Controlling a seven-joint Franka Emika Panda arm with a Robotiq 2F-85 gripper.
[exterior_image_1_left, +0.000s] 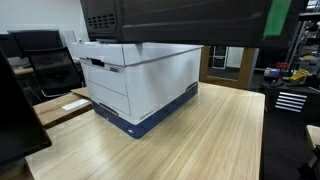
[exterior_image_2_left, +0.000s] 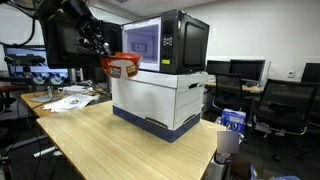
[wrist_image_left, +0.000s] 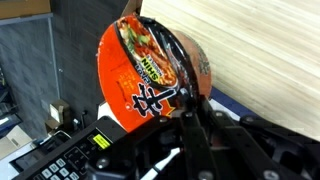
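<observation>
beside the microwave (exterior_image_2_left: 160, 42), your claw (exterior_image_2_left: 110, 56) is clamped nearly closed on the noodle bowl (exterior_image_2_left: 122, 68); it's up in the air, not yet set down anywhere.

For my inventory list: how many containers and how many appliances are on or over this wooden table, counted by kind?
storage box: 1
noodle bowl, held in the gripper: 1
microwave oven, on top of the box: 1
Total: 3
</observation>
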